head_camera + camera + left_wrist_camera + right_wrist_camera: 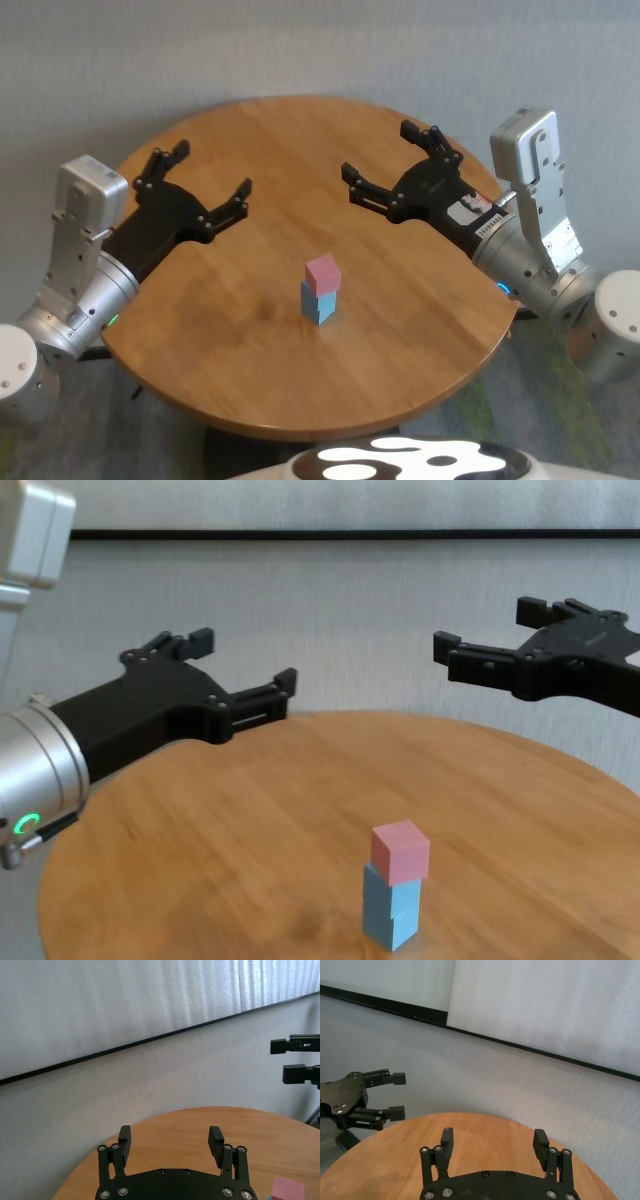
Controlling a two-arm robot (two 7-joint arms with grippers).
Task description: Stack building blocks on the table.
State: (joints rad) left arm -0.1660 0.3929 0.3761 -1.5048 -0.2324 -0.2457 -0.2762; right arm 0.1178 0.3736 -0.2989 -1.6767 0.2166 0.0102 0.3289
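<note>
Small matte pink cube [323,272] sits on a light blue cube [317,302], slightly twisted, near the front middle of the round honey-brown wood table [250,150]. Left gripper [208,186] hovers over the table's left side, jaws wide, empty. Right gripper [392,165] hovers over the right side, jaws wide, empty.

A pale grey wall [330,620] with a fine vertical texture stands behind everything. A thin black strip [150,1039] runs along it, whiter panels [545,1000] above. Mottled green-grey carpet [560,410] covers the floor, lit evenly and softly.
</note>
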